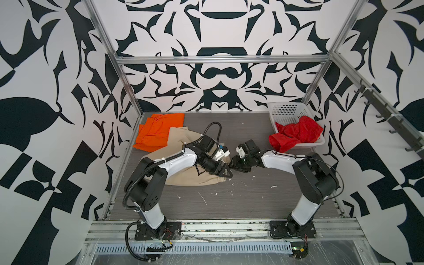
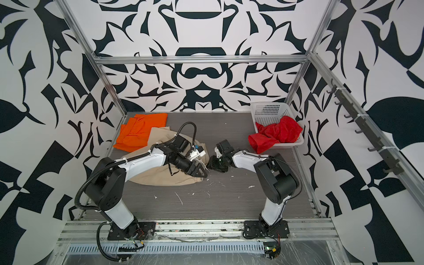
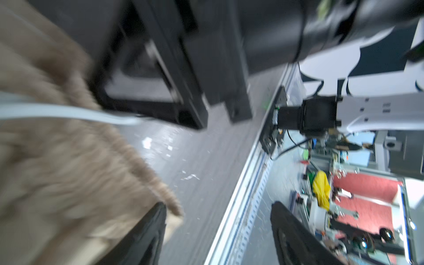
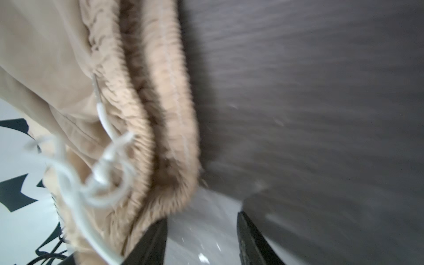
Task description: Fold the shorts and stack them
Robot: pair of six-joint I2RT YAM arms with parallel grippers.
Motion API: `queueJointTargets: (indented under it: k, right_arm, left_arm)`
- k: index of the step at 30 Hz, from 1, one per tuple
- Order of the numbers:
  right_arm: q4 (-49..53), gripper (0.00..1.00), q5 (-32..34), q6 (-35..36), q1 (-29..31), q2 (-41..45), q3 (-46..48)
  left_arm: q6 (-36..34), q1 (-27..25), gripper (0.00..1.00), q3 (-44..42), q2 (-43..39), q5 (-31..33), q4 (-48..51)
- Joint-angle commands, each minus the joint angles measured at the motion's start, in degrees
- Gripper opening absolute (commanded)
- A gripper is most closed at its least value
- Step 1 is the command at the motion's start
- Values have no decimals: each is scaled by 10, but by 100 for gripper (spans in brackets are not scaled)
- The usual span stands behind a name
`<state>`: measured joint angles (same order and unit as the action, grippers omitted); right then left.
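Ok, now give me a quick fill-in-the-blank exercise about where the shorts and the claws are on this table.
1. The red shorts hang over the rim of the white ____.
2. The beige shorts overlap the ____ shorts at the far left of the table.
3. The left claw and right claw both stand ____ at the beige shorts.
Missing words: basket; orange; open.
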<state>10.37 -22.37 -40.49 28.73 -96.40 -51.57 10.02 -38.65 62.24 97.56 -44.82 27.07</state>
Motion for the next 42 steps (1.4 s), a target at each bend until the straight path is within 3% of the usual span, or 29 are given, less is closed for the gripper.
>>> queueJointTargets:
  k: [1,4,7,12,19,29,31,35,39,42]
  right_arm:
    - [46,58,33,1,-19,88,35]
    - [82,62,26,2,-16,142,58]
    - [63,65,0,-47,13,187,90]
    - [-91,66,-11,-171,92,210,146]
    - [-249,66,-5,-265,138,133,157]
    - [-404,65,-7,-346,152,6,151]
    - [-439,57,-6,-367,156,-22,152]
    - [-498,26,6,-393,147,-29,159]
    - [-439,8,19,-364,100,34,164]
    - [-328,3,19,-308,45,119,156]
  left_arm:
    - [8,3,76,-25,-29,7,10]
    - [43,8,79,-45,-63,78,-13]
    - [102,30,79,-72,-103,124,-55]
    - [209,80,79,-135,-166,211,-118]
    - [276,138,79,-211,-215,248,-161]
    - [299,151,80,-235,-238,287,-161]
    - [303,152,80,-235,-241,302,-154]
    - [318,157,81,-224,-271,327,-120]
    - [324,164,83,-195,-305,375,-51]
    - [335,179,84,-184,-330,405,-4]
